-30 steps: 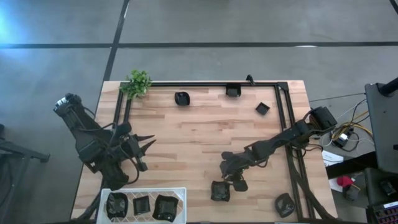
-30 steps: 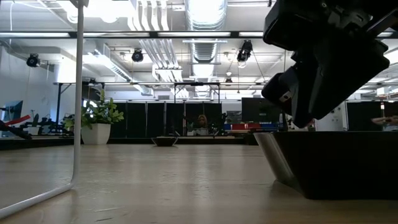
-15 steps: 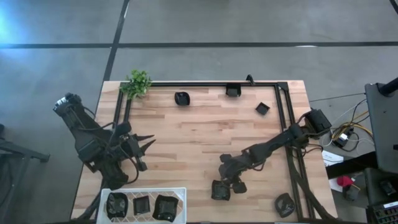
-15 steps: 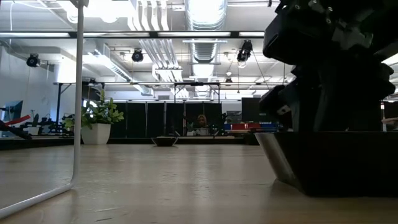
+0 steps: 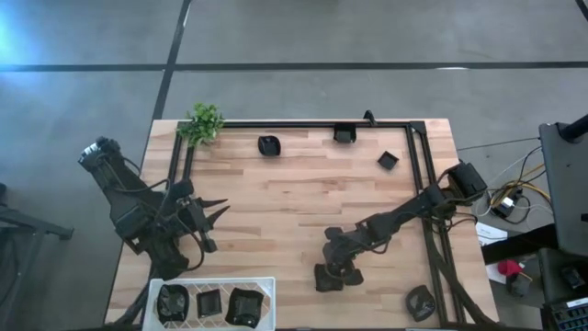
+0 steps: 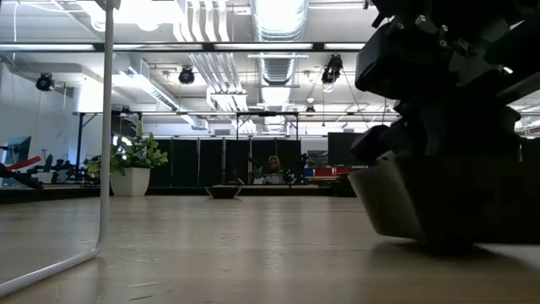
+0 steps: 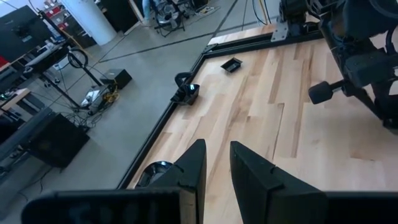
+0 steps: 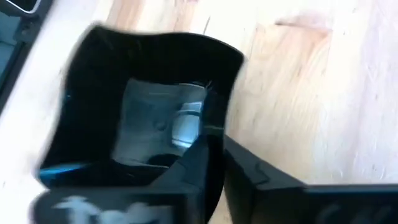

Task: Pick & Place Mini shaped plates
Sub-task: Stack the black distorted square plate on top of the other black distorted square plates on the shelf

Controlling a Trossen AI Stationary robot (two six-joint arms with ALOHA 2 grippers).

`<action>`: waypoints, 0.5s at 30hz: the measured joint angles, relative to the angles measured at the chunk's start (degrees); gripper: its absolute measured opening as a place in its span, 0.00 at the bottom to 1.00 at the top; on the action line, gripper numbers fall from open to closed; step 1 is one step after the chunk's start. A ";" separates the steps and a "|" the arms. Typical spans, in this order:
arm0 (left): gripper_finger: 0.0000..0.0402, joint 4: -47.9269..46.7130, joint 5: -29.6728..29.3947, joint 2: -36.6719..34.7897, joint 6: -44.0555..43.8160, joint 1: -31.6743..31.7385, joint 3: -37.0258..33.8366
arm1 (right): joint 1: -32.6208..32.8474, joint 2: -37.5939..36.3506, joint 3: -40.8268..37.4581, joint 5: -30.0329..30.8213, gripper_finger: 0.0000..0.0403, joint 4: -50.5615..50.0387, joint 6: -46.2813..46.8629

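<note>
Since the earlier frame, the right gripper [image 5: 333, 273] has been lowered onto the black plate [image 5: 328, 277] near the table's [image 5: 303, 202] front edge, its fingers clamped on the rim; the plate seems tilted. Fingertips are hidden behind it in the low view. Left gripper [image 5: 219, 213] waits, slightly parted.

Two dark, matte-black jointed arms, built of blocky housings and rounded joint caps. The left end effector [image 7: 216, 171] ends in two flat, wedge-shaped black fingers on a black crossbar. The right end effector [image 5: 333, 272] carries similar angular black fingers behind a chunky wrist housing.
</note>
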 joint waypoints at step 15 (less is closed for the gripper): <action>0.17 0.04 -0.04 0.00 1.02 0.00 0.00 | -0.29 -12.29 -0.04 13.69 0.02 -3.39 -1.23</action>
